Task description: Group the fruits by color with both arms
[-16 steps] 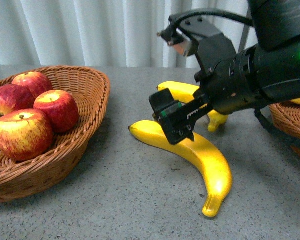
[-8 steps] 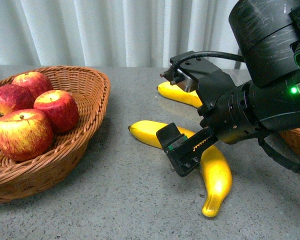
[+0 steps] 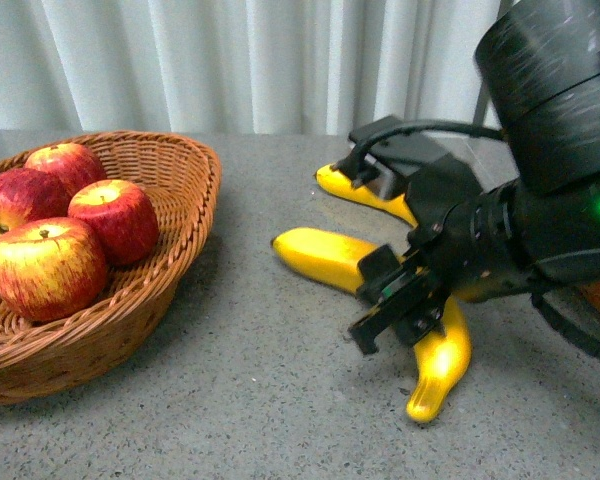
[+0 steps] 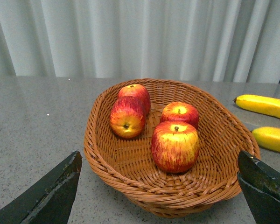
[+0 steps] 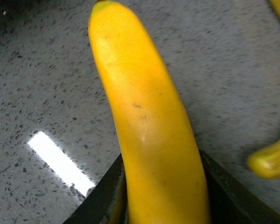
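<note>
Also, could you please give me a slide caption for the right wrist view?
The right gripper straddles a yellow banana lying on the speckled grey table.

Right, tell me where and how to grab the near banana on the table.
Take the near banana across its thick middle, coming from above, pincer closing across its width. It lies flat on the table with its curve sideways, and the ends taper, so they would likely slip. The right pincer sits just so, fingers against both flanks.

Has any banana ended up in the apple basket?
No, the basket holds only four apples; the near banana and far banana both lie on the table outside it.
</note>
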`<state>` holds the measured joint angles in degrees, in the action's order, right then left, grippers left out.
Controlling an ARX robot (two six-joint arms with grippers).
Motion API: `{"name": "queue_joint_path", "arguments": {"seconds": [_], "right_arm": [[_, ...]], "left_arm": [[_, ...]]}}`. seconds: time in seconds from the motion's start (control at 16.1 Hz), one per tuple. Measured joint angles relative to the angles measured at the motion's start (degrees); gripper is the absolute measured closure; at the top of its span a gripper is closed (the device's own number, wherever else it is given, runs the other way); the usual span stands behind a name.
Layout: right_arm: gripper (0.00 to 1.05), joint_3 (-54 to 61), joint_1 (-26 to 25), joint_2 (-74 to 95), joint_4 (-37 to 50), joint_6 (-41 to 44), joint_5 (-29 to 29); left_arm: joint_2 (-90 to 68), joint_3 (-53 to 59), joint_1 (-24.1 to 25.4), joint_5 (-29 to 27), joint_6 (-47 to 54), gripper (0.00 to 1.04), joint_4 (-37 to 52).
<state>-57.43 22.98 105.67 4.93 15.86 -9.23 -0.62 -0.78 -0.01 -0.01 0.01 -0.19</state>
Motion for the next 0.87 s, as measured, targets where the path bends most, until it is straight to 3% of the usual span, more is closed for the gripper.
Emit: {"name": "queue_joint_path", "arguments": {"seconds": [0.37, 0.56, 0.75, 0.87], "right_arm": [[0.70, -0.83, -13.44, -13.73, 1.40, -1.81, -3.21], [0.70, -1.14, -26.36, -14.51, -0.63, 4.07, -1.07], [0.70, 1.07, -35.30, -14.10, -0.59, 10.69, 0.11], [0.70, 2.99, -37.64, -14.14, -1.64, 13.22, -0.76]], "left_arm": [[0.00, 0.00, 0.00, 0.00, 0.00, 0.07, 0.00], [0.00, 0.00, 0.00, 0.00, 0.00, 0.07, 0.00], [0.00, 0.00, 0.00, -0.02, 0.00, 0.07, 0.00], [0.00, 0.00, 0.00, 0.00, 0.00, 0.07, 0.00]]}}
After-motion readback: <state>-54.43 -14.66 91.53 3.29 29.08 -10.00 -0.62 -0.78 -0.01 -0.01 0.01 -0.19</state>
